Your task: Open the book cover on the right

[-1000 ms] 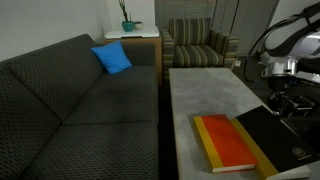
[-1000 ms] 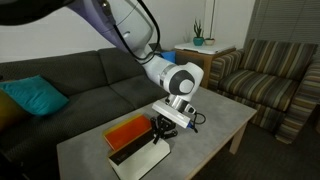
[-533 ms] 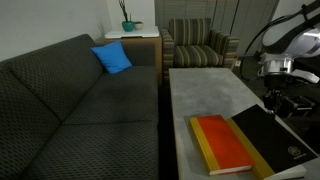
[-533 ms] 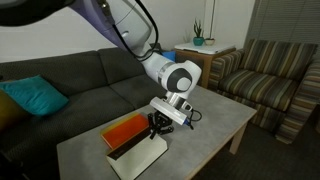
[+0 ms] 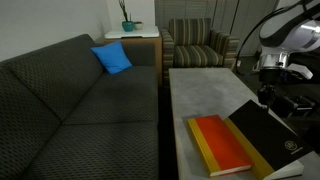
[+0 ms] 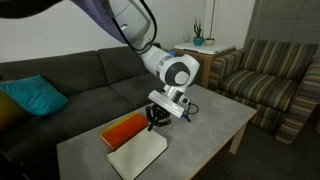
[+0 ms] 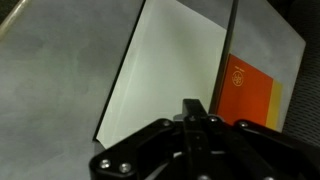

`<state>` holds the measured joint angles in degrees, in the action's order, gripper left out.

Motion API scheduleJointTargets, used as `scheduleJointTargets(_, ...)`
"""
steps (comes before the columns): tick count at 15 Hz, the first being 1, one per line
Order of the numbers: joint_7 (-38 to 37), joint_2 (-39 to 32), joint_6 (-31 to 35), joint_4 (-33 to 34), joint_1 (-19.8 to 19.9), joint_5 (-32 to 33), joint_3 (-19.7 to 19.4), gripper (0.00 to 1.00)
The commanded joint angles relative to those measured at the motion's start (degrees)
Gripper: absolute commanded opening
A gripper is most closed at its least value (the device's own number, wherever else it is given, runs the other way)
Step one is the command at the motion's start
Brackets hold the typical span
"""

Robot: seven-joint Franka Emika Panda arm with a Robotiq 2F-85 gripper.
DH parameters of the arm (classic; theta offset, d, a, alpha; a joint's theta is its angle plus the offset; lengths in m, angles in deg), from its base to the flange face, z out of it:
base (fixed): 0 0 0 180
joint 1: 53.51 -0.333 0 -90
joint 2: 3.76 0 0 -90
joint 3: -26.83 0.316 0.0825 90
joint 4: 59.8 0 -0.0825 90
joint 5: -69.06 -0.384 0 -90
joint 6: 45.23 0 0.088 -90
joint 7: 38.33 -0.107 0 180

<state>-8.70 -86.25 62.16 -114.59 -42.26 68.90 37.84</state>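
One small push is carrying everything: the gripper (image 5: 272,100), jaws fully closed on nothing, is propping the book cover (image 5: 258,128) half raised from its inner side near the table's (image 5: 205,90) corner; a slip would be dropping it shut

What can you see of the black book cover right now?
The book cover is a large, flat, rigid black board with a small pale mark near one corner. It is partly open, tilted up off the white page beneath it and hinged along the side next to the orange-red book. In the wrist view it shows only edge-on, as a thin dark line. The shut gripper appears to push against its inner side.
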Motion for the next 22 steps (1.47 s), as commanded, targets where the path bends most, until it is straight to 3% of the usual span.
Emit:
scheduleJointTargets(1,3.04,3.22,-1.64,-4.46,1.43,-1.0,2.07,0.0)
scheduleJointTargets(10,9.57,3.8,-8.43,-8.33,2.93,-1.24,7.54,0.0)
scheduleJointTargets(22,11.2,-2.0,-13.43,-8.77,2.83,-1.88,13.16,0.0)
